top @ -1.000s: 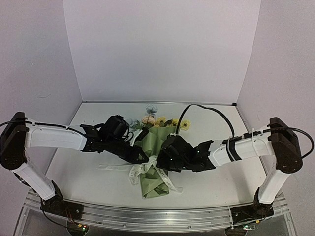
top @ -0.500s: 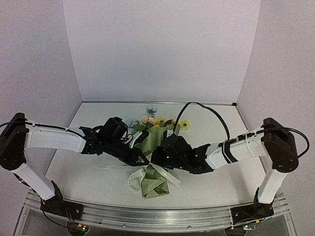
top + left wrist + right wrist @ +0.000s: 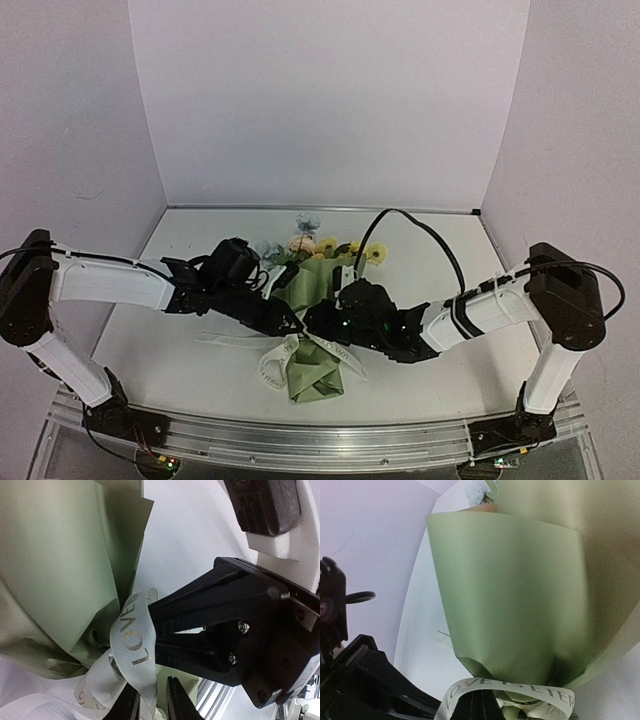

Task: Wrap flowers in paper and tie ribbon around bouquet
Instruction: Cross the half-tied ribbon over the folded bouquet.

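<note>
The bouquet lies on the table, its olive-green paper (image 3: pixel 312 290) rolled into a cone with the flowers (image 3: pixel 300 243) showing at the far end. A cream ribbon (image 3: pixel 272 362) loops around the narrow waist. Both grippers meet there. My left gripper (image 3: pixel 291 322) has its jaws slightly parted, and the lettered ribbon (image 3: pixel 132 635) runs loosely between them at the left gripper (image 3: pixel 152 705). My right gripper (image 3: pixel 312 322) is shut, and in the right wrist view the ribbon (image 3: pixel 520 687) arches over the tips of the right gripper (image 3: pixel 482 705), pinched there. The paper (image 3: pixel 520 595) fills that view.
A ribbon tail (image 3: pixel 225 340) trails flat on the table to the left. The right arm's black cable (image 3: pixel 420 225) arcs above the back of the table. A metal rail (image 3: pixel 300 440) runs along the near edge, and walls close in on three sides.
The right gripper has moved left until it meets the left gripper at the bouquet's waist. The left jaws have parted from shut. The ribbon loops have shifted.
</note>
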You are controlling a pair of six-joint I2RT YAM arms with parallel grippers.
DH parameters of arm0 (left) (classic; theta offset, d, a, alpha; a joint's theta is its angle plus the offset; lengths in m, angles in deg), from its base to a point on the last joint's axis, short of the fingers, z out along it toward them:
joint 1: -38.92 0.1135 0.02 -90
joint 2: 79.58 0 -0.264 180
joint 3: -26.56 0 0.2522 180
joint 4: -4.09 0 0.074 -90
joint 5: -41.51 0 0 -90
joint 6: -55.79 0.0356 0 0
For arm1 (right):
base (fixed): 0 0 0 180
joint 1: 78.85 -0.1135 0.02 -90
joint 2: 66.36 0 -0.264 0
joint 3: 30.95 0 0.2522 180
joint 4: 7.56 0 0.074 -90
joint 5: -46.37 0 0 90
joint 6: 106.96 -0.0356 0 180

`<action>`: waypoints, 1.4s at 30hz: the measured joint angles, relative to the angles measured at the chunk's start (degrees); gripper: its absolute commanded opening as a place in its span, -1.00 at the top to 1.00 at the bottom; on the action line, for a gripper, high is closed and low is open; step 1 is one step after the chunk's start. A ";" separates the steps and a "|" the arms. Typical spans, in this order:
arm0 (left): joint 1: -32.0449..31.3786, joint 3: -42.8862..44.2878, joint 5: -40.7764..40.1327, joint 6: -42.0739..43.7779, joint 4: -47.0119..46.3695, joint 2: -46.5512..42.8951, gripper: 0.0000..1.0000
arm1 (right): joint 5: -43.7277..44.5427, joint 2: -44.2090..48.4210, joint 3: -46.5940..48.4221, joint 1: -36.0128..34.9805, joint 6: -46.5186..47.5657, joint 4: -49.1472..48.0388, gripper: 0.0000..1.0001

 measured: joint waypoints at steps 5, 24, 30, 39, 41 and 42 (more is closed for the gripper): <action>0.00 0.00 -1.66 -1.01 0.34 -2.43 0.48 | -0.49 -0.13 -0.02 0.00 0.50 -1.38 1.00; 2.23 -4.85 -8.93 -5.33 -0.16 -10.37 0.47 | -1.42 -1.64 -0.02 0.00 1.61 -2.04 1.00; 8.17 -6.88 -6.03 -8.17 -0.31 -8.67 0.52 | -1.73 -1.64 -0.02 0.00 2.02 -2.05 1.00; 8.41 -6.88 4.37 -9.53 -2.23 -2.63 0.46 | -1.98 -1.64 0.04 0.00 2.47 -2.05 1.00; 8.41 -6.88 6.18 -9.60 -2.96 -2.59 0.46 | -2.00 -1.64 0.04 0.00 2.60 -2.05 1.00; 8.41 -6.88 6.83 -9.58 -3.22 -2.57 0.46 | -2.00 -1.66 0.04 0.00 2.63 -2.05 1.00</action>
